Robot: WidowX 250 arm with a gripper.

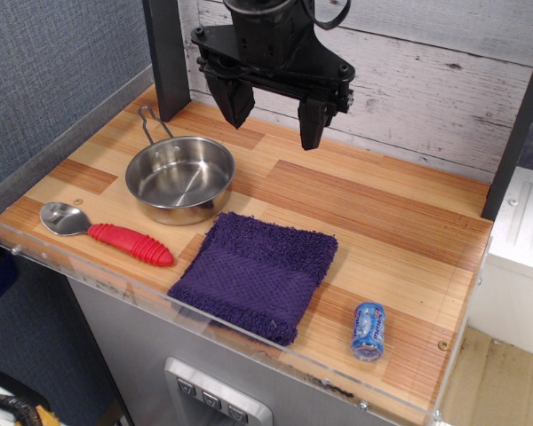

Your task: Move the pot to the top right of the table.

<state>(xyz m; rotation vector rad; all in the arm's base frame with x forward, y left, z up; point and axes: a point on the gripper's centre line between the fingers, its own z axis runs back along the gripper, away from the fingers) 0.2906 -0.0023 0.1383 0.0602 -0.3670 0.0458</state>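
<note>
The pot (pixel 179 177), a shallow shiny steel pan with a thin wire loop handle pointing to the back left, sits on the wooden table (pixel 382 204) at the left middle. My gripper (pixel 273 115) hangs above the back of the table, up and to the right of the pot, apart from it. Its two black fingers are spread wide and hold nothing.
A purple towel (pixel 256 272) lies at the front middle, touching the pot's right front. A metal spoon with a red handle (pixel 107 232) lies at the front left. A small blue can (pixel 369 330) lies on its side at the front right. A black post (pixel 167 55) stands at the back left.
</note>
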